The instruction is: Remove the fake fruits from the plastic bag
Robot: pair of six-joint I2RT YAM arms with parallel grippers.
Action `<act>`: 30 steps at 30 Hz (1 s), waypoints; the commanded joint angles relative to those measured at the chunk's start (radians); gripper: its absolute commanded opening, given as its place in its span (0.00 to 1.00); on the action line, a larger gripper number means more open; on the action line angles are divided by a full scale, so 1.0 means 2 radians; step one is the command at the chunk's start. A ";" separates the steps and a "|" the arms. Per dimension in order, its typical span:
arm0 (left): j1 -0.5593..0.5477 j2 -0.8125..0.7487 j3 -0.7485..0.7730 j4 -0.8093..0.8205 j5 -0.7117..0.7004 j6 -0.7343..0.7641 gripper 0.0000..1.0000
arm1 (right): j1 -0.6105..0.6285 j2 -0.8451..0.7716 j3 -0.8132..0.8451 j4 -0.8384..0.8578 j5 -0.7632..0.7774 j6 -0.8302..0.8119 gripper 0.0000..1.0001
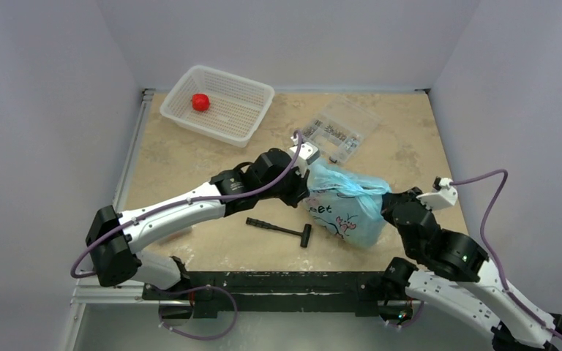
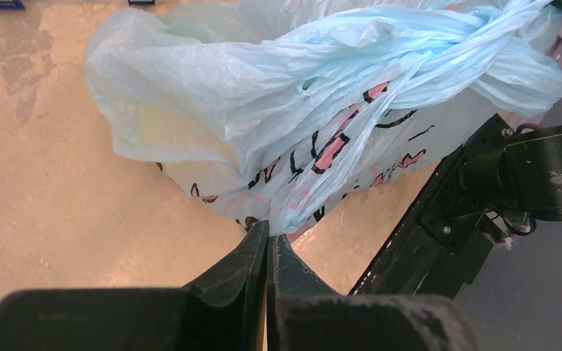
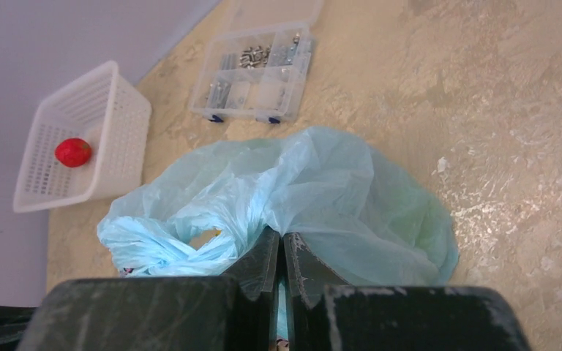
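The light-blue plastic bag with its pink and dark cartoon print sits between my two arms near the table's front. It fills the left wrist view and shows in the right wrist view. My left gripper is shut on the bag's left edge. My right gripper is shut on the bag's right side. A red round fruit lies in the white mesh basket; it also shows in the right wrist view. Faint yellow and green tints show through the bag; its contents are otherwise hidden.
A clear compartment box of metal parts lies behind the bag. A black T-shaped tool lies in front of the left arm. The white basket stands at the back left by the wall.
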 commanded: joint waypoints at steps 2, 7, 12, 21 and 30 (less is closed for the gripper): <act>0.001 -0.024 -0.011 0.054 0.010 0.004 0.04 | -0.001 -0.020 0.008 0.032 0.023 -0.068 0.00; 0.000 -0.032 -0.009 0.056 0.027 0.028 0.50 | -0.001 0.012 0.012 0.084 -0.029 -0.142 0.00; -0.009 -0.047 0.008 0.033 0.036 0.098 0.91 | -0.001 0.041 0.018 0.081 -0.037 -0.151 0.00; -0.009 0.055 0.166 -0.084 0.013 0.135 0.82 | -0.001 0.011 0.008 0.107 -0.062 -0.177 0.00; -0.008 0.163 0.241 -0.120 0.004 0.135 0.87 | -0.001 0.013 0.006 0.105 -0.083 -0.171 0.00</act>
